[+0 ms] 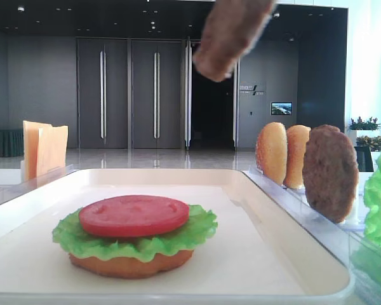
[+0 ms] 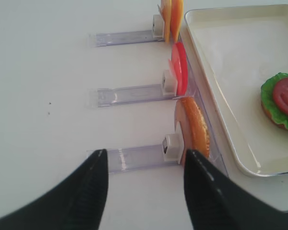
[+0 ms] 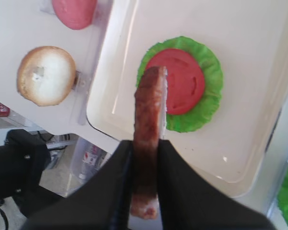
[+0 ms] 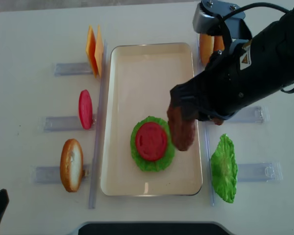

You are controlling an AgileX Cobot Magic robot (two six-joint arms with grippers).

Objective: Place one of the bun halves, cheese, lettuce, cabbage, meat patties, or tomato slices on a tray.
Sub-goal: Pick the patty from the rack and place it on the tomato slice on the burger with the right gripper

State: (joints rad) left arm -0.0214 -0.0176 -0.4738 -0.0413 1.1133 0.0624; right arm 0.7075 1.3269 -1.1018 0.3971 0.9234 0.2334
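On the left of the overhead view, some food waits in clear racks (image 4: 68, 68) beside the tray (image 4: 152, 58): two cheese slices (image 4: 94, 49) at the top, a spare tomato slice (image 4: 85, 108) in the middle, and a bun half (image 4: 71, 164) at the bottom. The left gripper (image 2: 144, 184) hangs near that bun half with its two fingers spread apart and nothing between them. On the tray, a small burger is partly built: a bottom bun (image 1: 130, 262), then the lettuce (image 1: 133, 238), then a red tomato slice (image 1: 134, 215) on top. The right gripper (image 3: 145, 167) is squeezed tight on a brown meat patty (image 4: 181, 129), held on its edge in the air, above the tray and just beside the stack. So three layers look done, and the patty seems to be next, not yet set down. On the right, another lettuce leaf (image 4: 224, 168) sits in its rack, and two bun halves (image 1: 284, 154) and one more patty (image 1: 330, 171) stand there too.
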